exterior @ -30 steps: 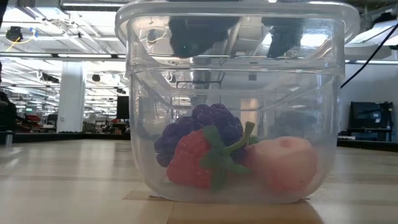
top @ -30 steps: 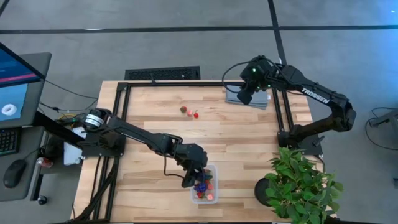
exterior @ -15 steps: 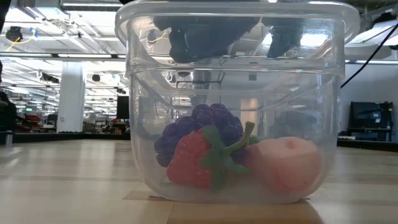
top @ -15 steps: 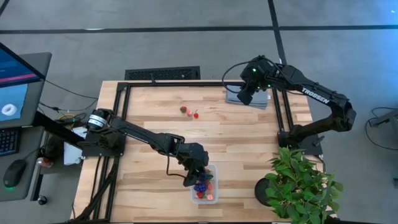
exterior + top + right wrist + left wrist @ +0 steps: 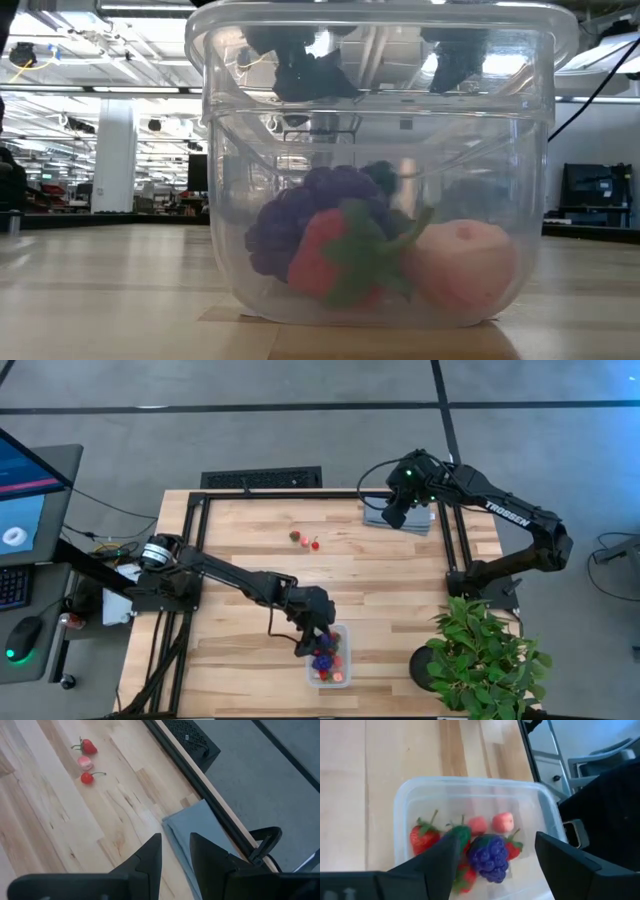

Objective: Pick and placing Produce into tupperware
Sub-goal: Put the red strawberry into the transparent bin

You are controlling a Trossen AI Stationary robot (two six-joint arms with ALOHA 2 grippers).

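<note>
The clear tupperware (image 5: 343, 632) stands near the table's near edge, filling the low view (image 5: 225, 150). Inside lie a purple grape cluster (image 5: 489, 857), red strawberries (image 5: 422, 837) and pink pieces (image 5: 502, 821). My left gripper (image 5: 318, 644) hovers open just above the tupperware's rim, its fingers wide apart over the fruit (image 5: 497, 850). Three loose fruit pieces (image 5: 305, 541) rest on the table's far middle (image 5: 86, 762). My right gripper (image 5: 395, 515) waits above the grey cloth (image 5: 195, 827) at the far right, with a narrow gap between its fingers.
A green potted plant (image 5: 485, 655) stands on the table's near right corner. The folded grey cloth (image 5: 422, 526) lies on the far right edge. Black frame rails (image 5: 200, 530) run along the left, far and right sides. Bare wood lies between the tupperware and the loose fruit.
My left gripper has lowered a little over the tupperware. In the low view the fruit inside has been stirred: the front strawberry has slid right and tipped, and a dark piece now shows behind the grape cluster.
</note>
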